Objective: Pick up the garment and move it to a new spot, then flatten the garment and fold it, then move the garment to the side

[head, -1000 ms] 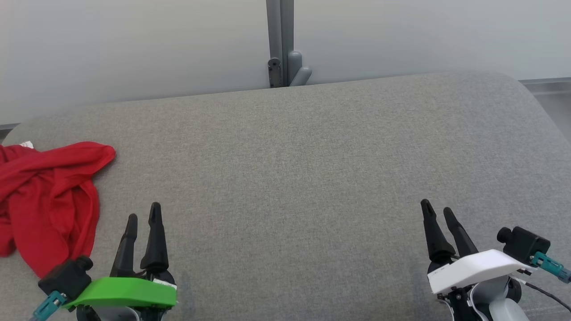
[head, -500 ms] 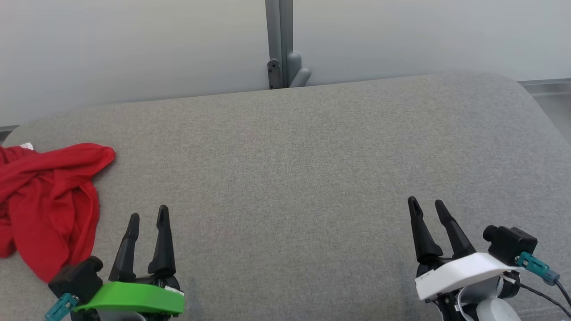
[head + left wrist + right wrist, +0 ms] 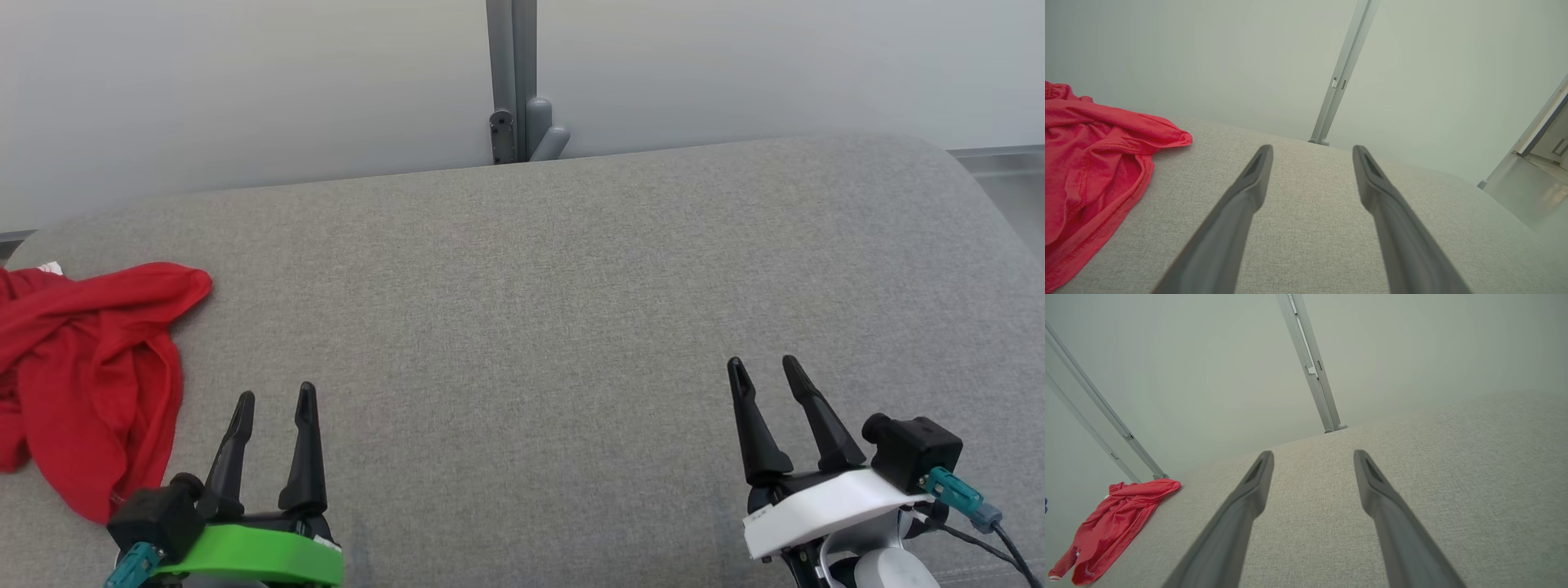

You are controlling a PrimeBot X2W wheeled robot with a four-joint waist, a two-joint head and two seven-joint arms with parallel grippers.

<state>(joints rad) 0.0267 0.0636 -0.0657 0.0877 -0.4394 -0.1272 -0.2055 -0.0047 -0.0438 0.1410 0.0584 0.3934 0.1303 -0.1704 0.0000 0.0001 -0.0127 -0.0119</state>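
Head view: grey post (image 3: 513, 82) behind cushion (image 3: 571, 286), red garment (image 3: 90, 367) far left

Quick headcount, nothing fancy
One red garment (image 3: 90, 359), one grey cushion (image 3: 531, 286), one left gripper (image 3: 275, 392), one right gripper (image 3: 762, 361), two dark fingers (image 3: 305, 445) each, four total.
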